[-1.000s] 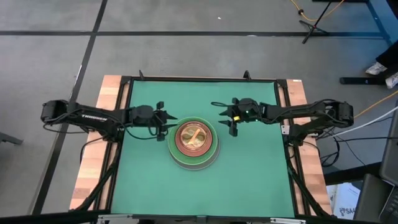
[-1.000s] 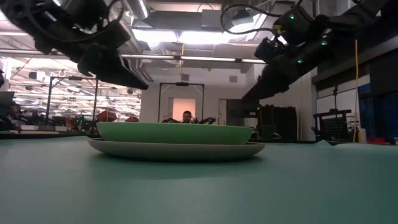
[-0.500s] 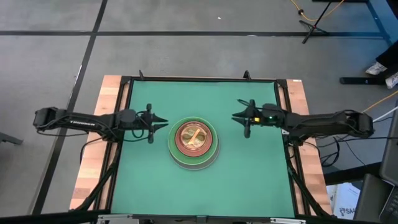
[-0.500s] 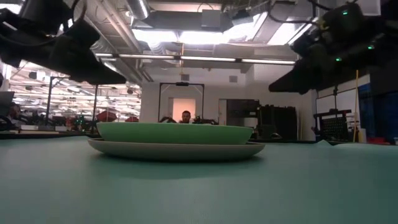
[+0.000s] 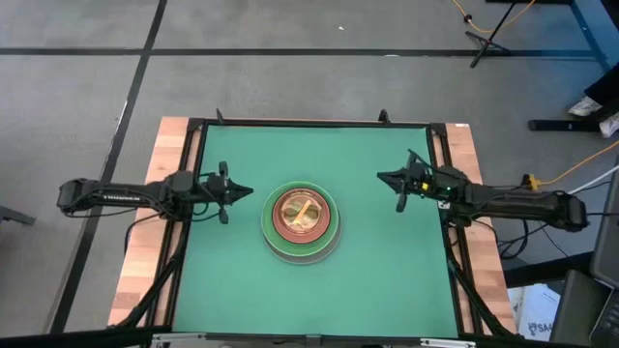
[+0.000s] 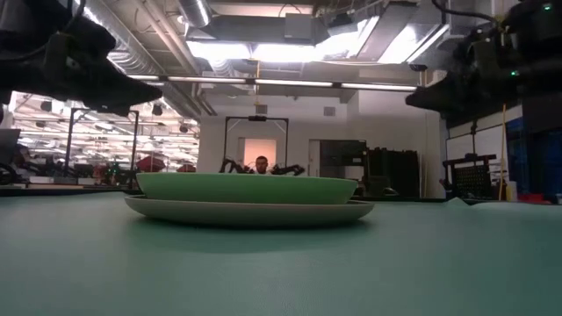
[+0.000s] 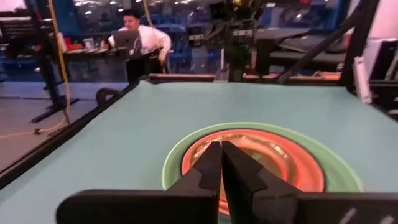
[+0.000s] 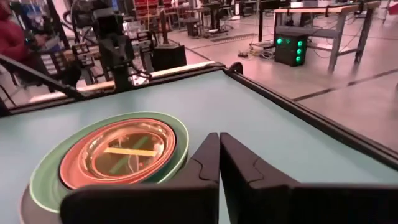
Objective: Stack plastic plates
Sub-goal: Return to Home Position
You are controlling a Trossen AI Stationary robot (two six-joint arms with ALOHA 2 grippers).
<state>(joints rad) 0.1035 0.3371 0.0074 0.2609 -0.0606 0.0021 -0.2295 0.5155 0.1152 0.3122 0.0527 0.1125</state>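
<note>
— How does the left hand (image 5: 240, 191) stand?
— Its two fingers (image 7: 208, 171) are pressed flat together with nothing between them. It hangs above the surface (image 5: 387, 280) on the left side, tip turned toward the stack of plastic plates (image 5: 302, 215), well clear of the rim.
— And the right hand (image 5: 385, 178)?
— The same: its fingers (image 8: 239, 171) are closed on each other and empty. It is above the surface to the right of the stack, pointing at it and apart from it.
— Where do the plates lie?
— In one pile at the middle of the surface. The low view shows a grey-white plate (image 6: 248, 211) at the bottom with a light green plate (image 6: 248, 187) in it. From above, a salmon plate (image 7: 314, 169) sits inside those, with a translucent orange plate (image 5: 301, 211) on top. I cannot tell apart the small ones under it.
— Anything beyond?
— A person (image 7: 140, 38) in a white top, past the far edge.
</note>
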